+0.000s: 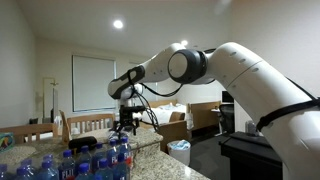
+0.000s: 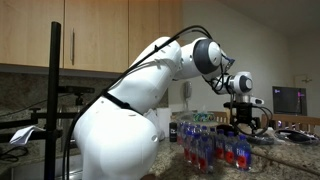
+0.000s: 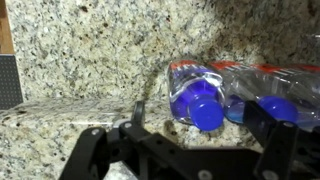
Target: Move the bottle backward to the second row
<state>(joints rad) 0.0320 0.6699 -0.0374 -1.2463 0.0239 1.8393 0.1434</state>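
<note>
open gripper (image 3: 190, 150) over the bottle (image 3: 200, 100) on a granite counter (image 3: 80, 60)
the jaws stood wide apart, holding nothing. the bottle, clear plastic with a blue cap, stood upright just below the gripper, touching the neighbouring bottles (image 3: 270, 100) beside it. from above its label could not be read; in an exterior view the gripper (image 2: 240, 120) hung just over the cluster (image 2: 212, 148), whose labels showed blue with red patches.

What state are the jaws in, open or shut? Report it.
Open. In the wrist view the jaws stand wide apart with nothing gripped between them; a blue-capped bottle sits beyond them.
</note>
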